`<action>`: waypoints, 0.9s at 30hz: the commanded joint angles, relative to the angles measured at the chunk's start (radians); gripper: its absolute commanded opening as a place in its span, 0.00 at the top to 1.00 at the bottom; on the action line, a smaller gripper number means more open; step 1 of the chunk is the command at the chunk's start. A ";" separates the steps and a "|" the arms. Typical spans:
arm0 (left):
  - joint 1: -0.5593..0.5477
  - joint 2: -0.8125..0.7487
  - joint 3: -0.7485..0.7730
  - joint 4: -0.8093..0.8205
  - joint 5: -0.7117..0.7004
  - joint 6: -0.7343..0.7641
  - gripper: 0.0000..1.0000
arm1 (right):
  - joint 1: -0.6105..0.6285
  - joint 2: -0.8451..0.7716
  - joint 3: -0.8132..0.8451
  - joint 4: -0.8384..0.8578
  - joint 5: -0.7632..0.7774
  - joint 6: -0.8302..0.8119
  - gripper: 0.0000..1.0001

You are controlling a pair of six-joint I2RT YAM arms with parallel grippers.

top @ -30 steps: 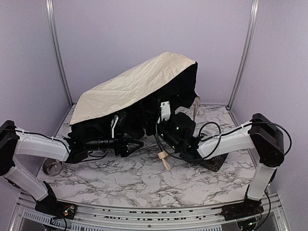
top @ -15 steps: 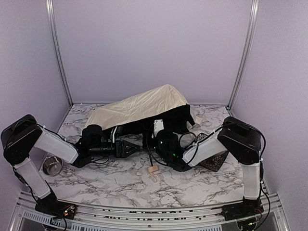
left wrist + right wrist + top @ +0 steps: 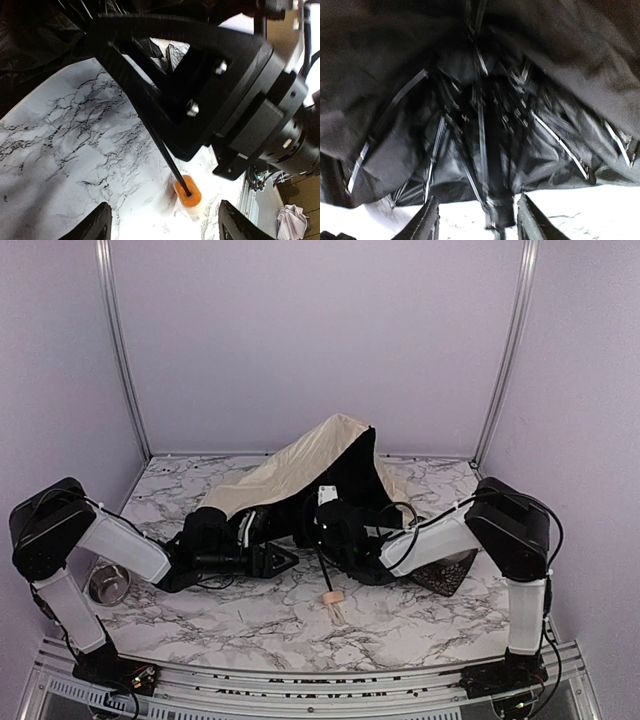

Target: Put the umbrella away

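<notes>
The umbrella (image 3: 300,462) lies half collapsed at the middle back of the table, cream fabric on top and black lining under it. Its thin black shaft (image 3: 159,144) slopes down to the pale handle (image 3: 333,597), which rests on the marble. My left gripper (image 3: 162,227) is open and low, with the handle (image 3: 188,191) just beyond its fingertips and nothing between them. My right gripper (image 3: 480,220) is open under the canopy, facing the ribs. The shaft stands between its fingers with a gap on each side.
A metal cup (image 3: 108,587) stands at the left edge near my left arm. A dark mesh object (image 3: 445,577) lies at the right beside my right arm. Purple walls and metal posts close in the back and both sides.
The canopy dropped from a raised, wide spread and has drawn in narrower. My right gripper opened off the shaft. The handle came down onto the table. My left arm came down.
</notes>
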 commanded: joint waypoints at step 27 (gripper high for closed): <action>0.009 -0.018 0.055 -0.152 -0.261 0.130 0.30 | -0.136 -0.280 0.229 -0.910 -0.465 -0.425 0.08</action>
